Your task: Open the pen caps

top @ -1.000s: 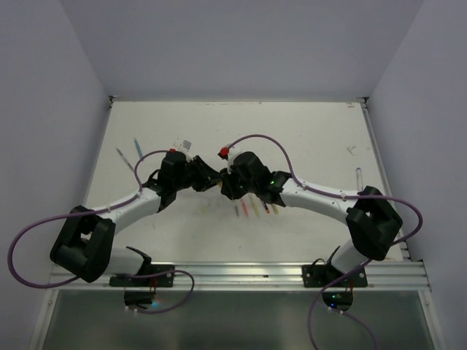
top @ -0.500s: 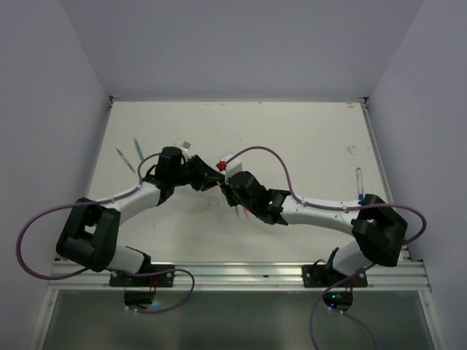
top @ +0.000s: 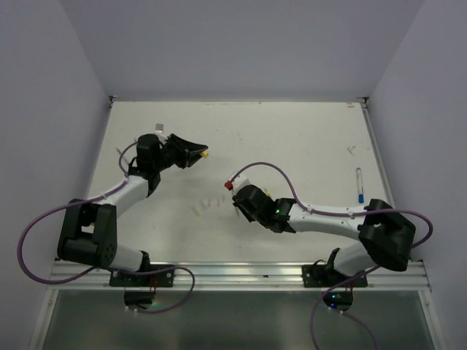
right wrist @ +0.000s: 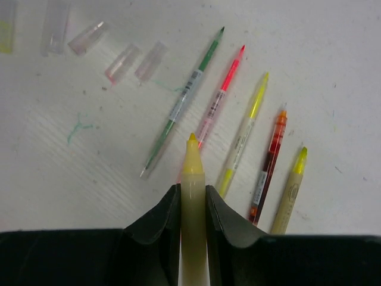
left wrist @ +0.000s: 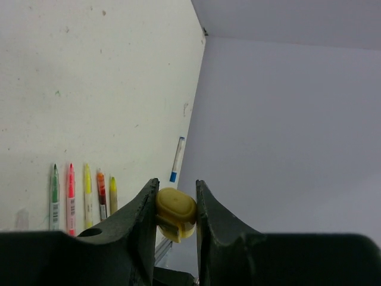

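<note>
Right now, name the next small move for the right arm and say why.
Probably lower the right end effector and lay the yellow pen it grips beside the row of uncapped pens. The pen's tip is bare, and the left end effector grips the yellow cap well apart from it, so this pen looks done.

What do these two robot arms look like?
The left arm and right arm each have slim white links, chunky black joints and a looping purple cable. The left claw and right claw are matte black, with curved fingers.
</note>
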`<state>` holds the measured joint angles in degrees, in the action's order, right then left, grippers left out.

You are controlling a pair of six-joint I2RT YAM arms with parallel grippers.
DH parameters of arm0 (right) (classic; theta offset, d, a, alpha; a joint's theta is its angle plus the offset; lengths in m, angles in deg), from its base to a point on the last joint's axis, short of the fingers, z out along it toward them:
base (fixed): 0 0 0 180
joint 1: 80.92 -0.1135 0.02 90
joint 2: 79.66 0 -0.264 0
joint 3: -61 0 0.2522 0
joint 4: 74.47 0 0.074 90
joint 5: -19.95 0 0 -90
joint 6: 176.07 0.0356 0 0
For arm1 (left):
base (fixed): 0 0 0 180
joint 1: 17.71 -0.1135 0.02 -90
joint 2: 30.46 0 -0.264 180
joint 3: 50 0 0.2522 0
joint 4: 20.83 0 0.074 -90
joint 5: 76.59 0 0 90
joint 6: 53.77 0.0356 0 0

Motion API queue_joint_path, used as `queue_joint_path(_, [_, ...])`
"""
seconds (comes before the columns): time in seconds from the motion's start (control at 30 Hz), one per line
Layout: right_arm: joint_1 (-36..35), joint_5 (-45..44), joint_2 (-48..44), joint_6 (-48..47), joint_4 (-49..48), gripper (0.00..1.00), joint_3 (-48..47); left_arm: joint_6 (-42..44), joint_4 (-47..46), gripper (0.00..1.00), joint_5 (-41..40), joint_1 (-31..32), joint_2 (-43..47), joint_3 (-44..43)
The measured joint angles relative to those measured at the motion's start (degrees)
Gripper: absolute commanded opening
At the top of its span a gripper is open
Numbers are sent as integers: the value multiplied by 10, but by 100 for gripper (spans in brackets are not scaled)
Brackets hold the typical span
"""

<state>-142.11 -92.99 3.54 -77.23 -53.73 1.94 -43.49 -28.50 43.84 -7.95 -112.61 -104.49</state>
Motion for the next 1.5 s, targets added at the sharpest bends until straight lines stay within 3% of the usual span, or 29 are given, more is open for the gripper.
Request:
queue_joint_path(0.17, [9, 5, -21, 10, 30, 0, 0, 62, 47, 0, -20, 4, 13, -25])
queue_joint_path(0.27, [56, 23, -44, 25, 43, 0, -12, 118, 107, 0, -47, 5, 59, -23])
queue_joint_path(0.47, [209, 62, -76, 58, 56, 0, -18, 190, 192, 0, -99, 6, 204, 79])
queue_joint_path(0.63, [239, 76, -86, 71, 72, 0, -16, 210, 299, 0, -143, 11, 306, 170])
queue_joint_path(0.8, [260, 90, -93, 82, 80, 0, -15, 228, 377, 0, -171, 12, 374, 189])
queue_joint_path(1.23, [296, 96, -89, 92, 89, 0, -13, 238, 368, 0, -167, 12, 310, 254])
queue_joint_path(1.5, [306, 105, -38, 91, 90, 0, -5, 245, 312, 0, -153, 13, 262, 256])
